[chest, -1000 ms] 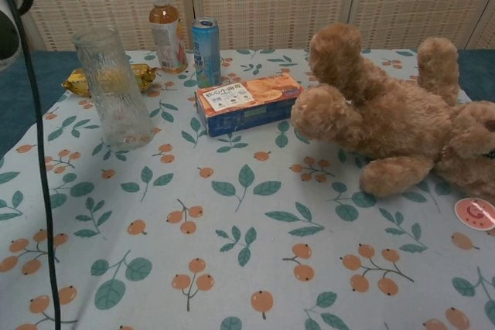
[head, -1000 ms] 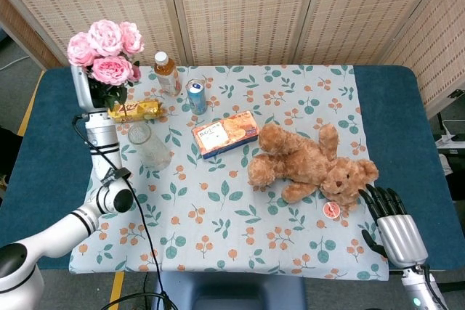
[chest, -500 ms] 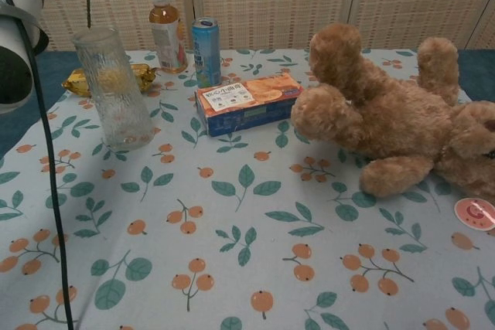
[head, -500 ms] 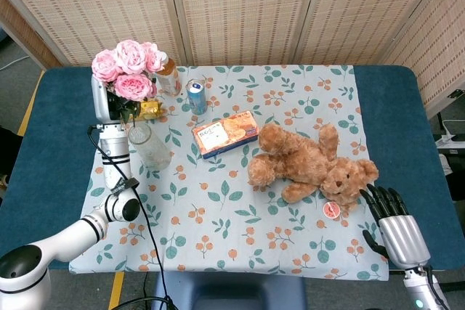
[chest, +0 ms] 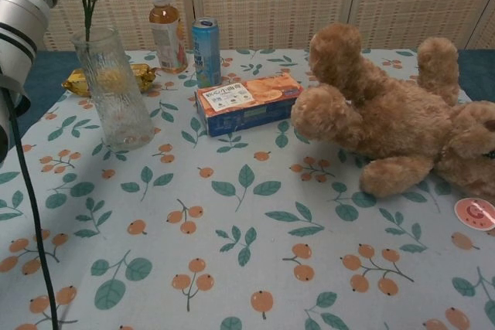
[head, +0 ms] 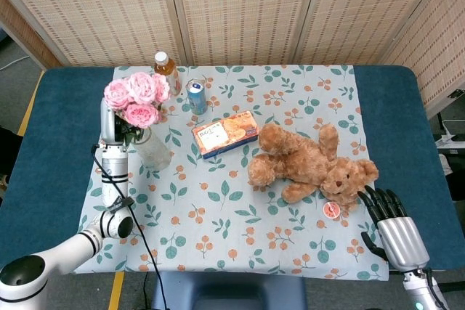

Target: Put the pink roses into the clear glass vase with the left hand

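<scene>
My left hand (head: 109,118) holds a bunch of pink roses (head: 138,97) upright at the left side of the table. The blooms sit right over the clear glass vase (head: 155,152) and partly hide its mouth in the head view. In the chest view the green stems (chest: 87,7) hang straight down, and their lower end is at the rim of the vase (chest: 116,92). I cannot tell how deep the stem tip goes. The vase stands upright on the floral cloth. My right hand (head: 394,227) rests open at the near right edge, fingers apart, holding nothing.
A tea bottle (head: 166,69) and a blue can (head: 195,96) stand behind the vase. An orange snack box (head: 225,133) lies to its right, a gold packet (chest: 76,81) behind it. A brown teddy bear (head: 309,161) lies mid-right, with a small pink disc (head: 331,210) beside it.
My left hand has carried the roses down toward the vase. The right hand has stayed where it was.
</scene>
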